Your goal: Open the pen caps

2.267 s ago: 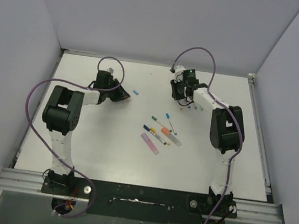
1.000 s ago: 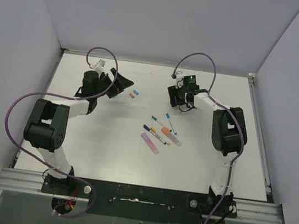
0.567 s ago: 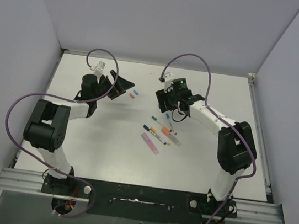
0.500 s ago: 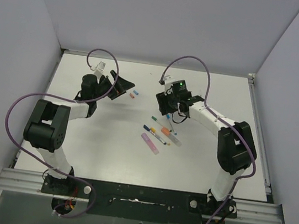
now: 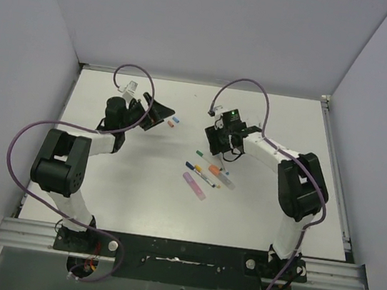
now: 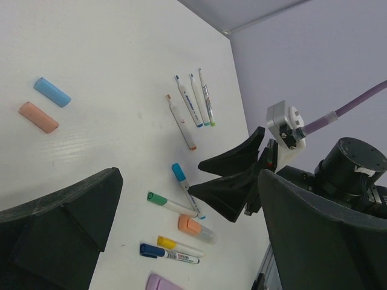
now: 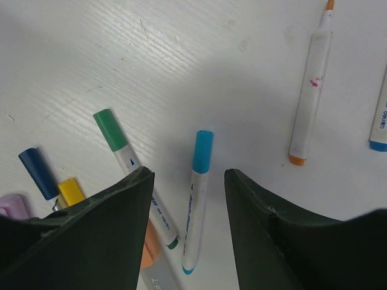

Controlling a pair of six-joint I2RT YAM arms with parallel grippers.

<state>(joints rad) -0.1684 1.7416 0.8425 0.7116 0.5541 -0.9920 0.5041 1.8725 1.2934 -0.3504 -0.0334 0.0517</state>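
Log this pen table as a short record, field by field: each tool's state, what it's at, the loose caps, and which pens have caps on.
left tool: open, empty, beside the loose caps
right tool: open, fingers either side of the blue-capped pen, not clamped
loose caps: blue cap and orange cap, side by side, apart
capped, by right tool: blue-capped pen, green-capped pen
uncapped: orange-tipped pen, lying apart from the capped pens

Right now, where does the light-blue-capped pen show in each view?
Top external: light-blue-capped pen mid-table, right at the tip of the right hand.
Left wrist: the pen lower centre, just in front of that hand's fingertips.
Right wrist: the pen centre, between the open fingers, untouched.
Shared landmark: the green-capped pen lies beside it in every view.
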